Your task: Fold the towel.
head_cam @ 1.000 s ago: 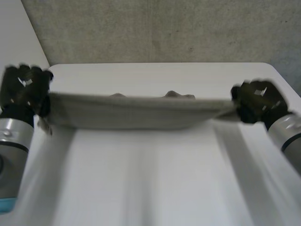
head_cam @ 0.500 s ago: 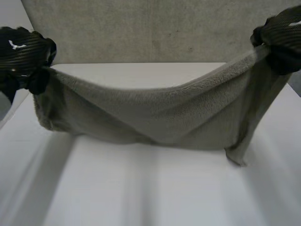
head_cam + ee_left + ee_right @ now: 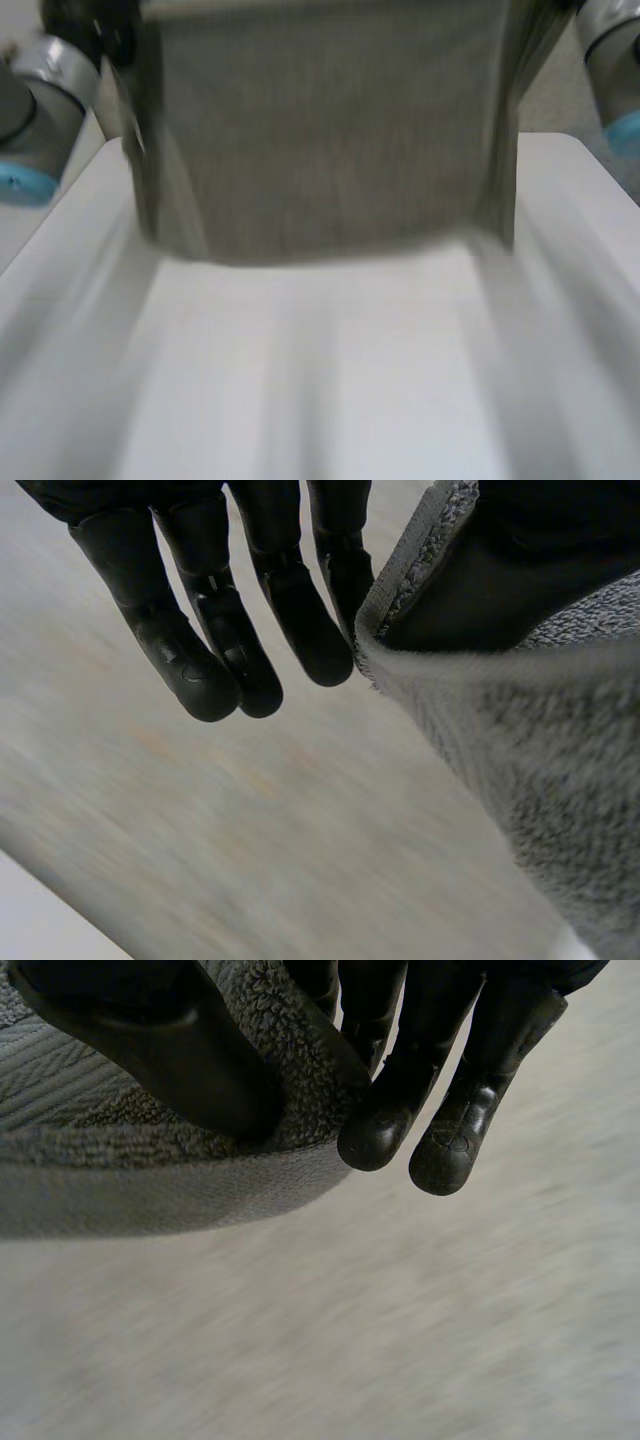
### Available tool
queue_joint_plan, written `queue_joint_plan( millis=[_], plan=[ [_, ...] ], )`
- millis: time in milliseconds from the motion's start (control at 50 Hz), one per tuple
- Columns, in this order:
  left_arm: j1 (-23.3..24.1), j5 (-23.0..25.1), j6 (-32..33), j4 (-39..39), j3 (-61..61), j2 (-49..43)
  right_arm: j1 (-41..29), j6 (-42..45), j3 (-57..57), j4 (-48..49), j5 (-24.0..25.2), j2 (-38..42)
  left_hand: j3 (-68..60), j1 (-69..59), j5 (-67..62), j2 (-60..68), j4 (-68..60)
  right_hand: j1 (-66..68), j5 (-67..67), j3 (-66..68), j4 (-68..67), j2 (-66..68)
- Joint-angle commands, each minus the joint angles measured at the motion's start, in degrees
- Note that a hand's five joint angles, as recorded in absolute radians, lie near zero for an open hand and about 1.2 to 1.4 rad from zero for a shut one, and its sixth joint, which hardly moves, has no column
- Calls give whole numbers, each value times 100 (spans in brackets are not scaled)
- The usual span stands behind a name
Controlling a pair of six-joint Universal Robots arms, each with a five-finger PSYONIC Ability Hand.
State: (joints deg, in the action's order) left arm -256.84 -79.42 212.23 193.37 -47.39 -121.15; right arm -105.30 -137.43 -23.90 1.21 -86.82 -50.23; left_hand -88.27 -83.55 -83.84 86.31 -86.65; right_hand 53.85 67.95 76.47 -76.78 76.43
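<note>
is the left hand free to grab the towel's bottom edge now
Probably not: the left hand pinches a top corner of the towel, whose bottom edge hangs well below; letting go would likely drop that side.

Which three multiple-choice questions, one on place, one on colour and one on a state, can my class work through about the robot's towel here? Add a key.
1. Where is the towel relative to the table?
A. lying flat on it
B. hanging over it, held up by the left hand and the right hand
C. bunched at its corner

2. What colour is the towel?
A. red
B. grey
C. yellow

3. What is the left hand doing?
A. pinching the towel's edge against its thumb
B. resting open on the table
C. curled, holding nothing

Key:
1 B, the head view shows it hanging as a sheet.
2 B, its pile is grey in every view.
3 A, the left wrist view shows the edge caught between thumb and fingers.
</note>
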Motion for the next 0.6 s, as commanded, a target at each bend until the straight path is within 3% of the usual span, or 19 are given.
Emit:
queue_joint_plan(
  millis=[20,120,300,460,600],
  plan=[
    [11,-30,-462,1026,38,513,27,-267,-194,749,60,-593,827,355,1384,-631,665,2615,205,353,-322,357],
    [2,-4,-499,1045,-497,549,36,-241,-886,337,517,-654,827,355,1384,-631,665,2615,205,353,-322,357],
    [-226,31,-507,1054,-1940,469,27,-170,-2084,-130,737,-628,827,355,1384,-631,665,2615,205,353,-322,357],
    [-375,515,-498,1273,-3698,417,80,49,-3912,-130,1027,-540,827,355,1384,-631,665,2615,205,353,-322,357],
    [-393,814,-411,1967,-5242,530,141,129,-5377,-25,1045,-592,827,355,1384,-631,665,2615,205,353,-322,357]
  ],
)
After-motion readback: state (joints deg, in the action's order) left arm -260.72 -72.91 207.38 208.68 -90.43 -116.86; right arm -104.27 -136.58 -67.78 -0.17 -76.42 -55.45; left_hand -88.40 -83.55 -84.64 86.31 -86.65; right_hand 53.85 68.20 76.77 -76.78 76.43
